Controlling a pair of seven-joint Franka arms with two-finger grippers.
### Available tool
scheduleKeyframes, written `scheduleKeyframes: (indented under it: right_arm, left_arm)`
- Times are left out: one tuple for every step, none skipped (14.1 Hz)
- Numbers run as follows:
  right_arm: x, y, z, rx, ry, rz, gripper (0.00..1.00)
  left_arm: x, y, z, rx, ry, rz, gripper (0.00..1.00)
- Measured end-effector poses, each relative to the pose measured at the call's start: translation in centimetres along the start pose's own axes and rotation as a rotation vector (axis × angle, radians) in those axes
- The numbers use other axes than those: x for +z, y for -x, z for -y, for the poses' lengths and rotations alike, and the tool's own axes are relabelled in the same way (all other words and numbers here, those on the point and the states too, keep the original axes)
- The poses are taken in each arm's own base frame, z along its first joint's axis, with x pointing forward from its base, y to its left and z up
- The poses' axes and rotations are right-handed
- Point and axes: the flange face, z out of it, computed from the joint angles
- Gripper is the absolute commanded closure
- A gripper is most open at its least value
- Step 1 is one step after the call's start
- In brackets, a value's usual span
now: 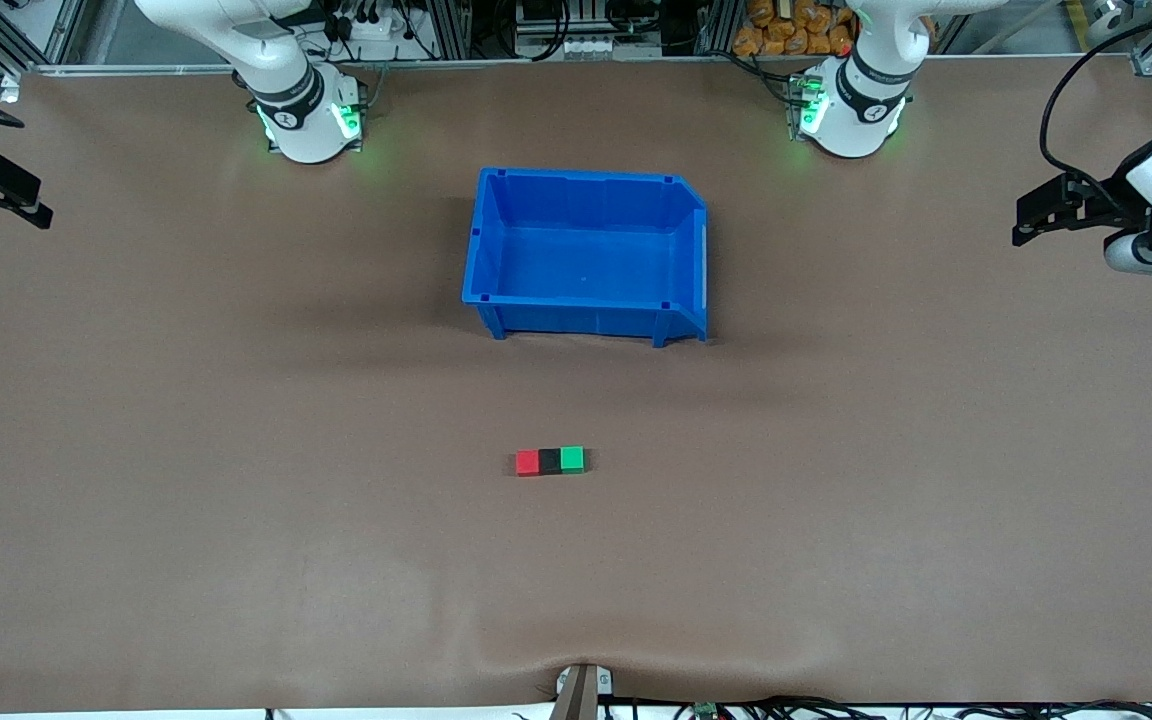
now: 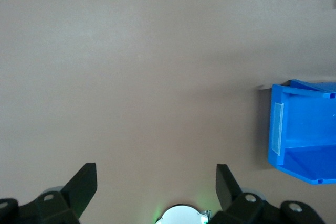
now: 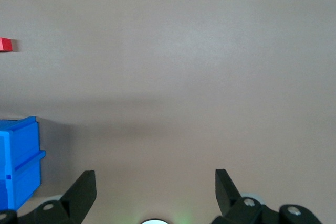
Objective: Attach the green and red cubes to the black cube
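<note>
The red cube (image 1: 528, 462), the black cube (image 1: 549, 460) and the green cube (image 1: 572, 459) lie on the table in one touching row, black in the middle, nearer the front camera than the blue bin. The red cube also shows at the edge of the right wrist view (image 3: 5, 44). My left gripper (image 1: 1022, 222) hangs open and empty over the table's edge at the left arm's end; its own view (image 2: 156, 178) shows the jaws wide apart. My right gripper (image 1: 36, 205) is open and empty at the right arm's end, also wide apart in its own view (image 3: 156, 178).
An empty blue bin (image 1: 586, 177) stands mid-table between the cubes and the robot bases; it also shows in the left wrist view (image 2: 304, 88) and the right wrist view (image 3: 21, 145). Brown table covering lies all around.
</note>
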Motion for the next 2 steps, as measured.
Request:
scheduleKeyframes:
  right_arm:
    - [0.0,0.0,0.0,0.0,0.0,0.0,0.0]
    - [0.0,0.0,0.0,0.0,0.0,0.0,0.0]
  left_arm:
    - [0.0,0.0,-0.01,0.0,0.0,0.0,0.0]
    - [0.0,0.0,-0.01,0.0,0.0,0.0,0.0]
